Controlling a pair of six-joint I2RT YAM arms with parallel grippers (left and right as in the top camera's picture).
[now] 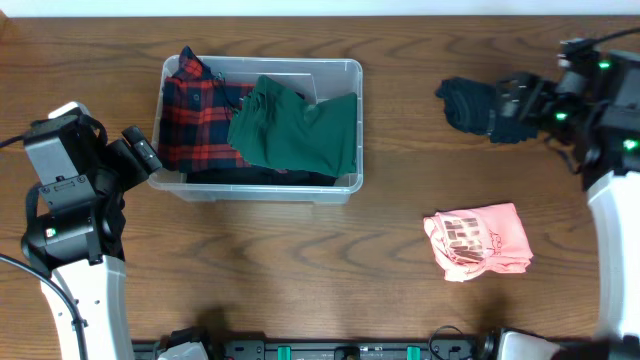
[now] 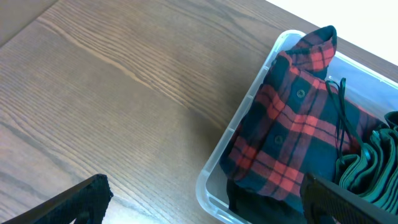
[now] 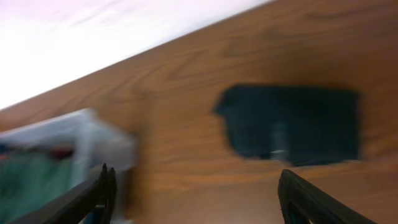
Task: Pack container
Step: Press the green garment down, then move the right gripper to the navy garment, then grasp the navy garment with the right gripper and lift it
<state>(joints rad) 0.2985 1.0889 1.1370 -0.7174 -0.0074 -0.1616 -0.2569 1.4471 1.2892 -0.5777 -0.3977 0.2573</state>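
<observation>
Left tool (image 2: 204, 182) apart, at the container (image 1: 258, 188) corner. Right tool (image 3: 196, 177) apart, above dark garment (image 3: 292, 124) on desk (image 1: 300, 280). Plaid shirt (image 1: 195, 110) and green garment (image 1: 300, 130) in container.

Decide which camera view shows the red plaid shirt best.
The left wrist view: the red plaid shirt is close and sharp, buttons visible, inside the container. The overhead view shows it smaller, partly under the green garment. The right wrist view gives only a blurred red trace at its left edge.
</observation>
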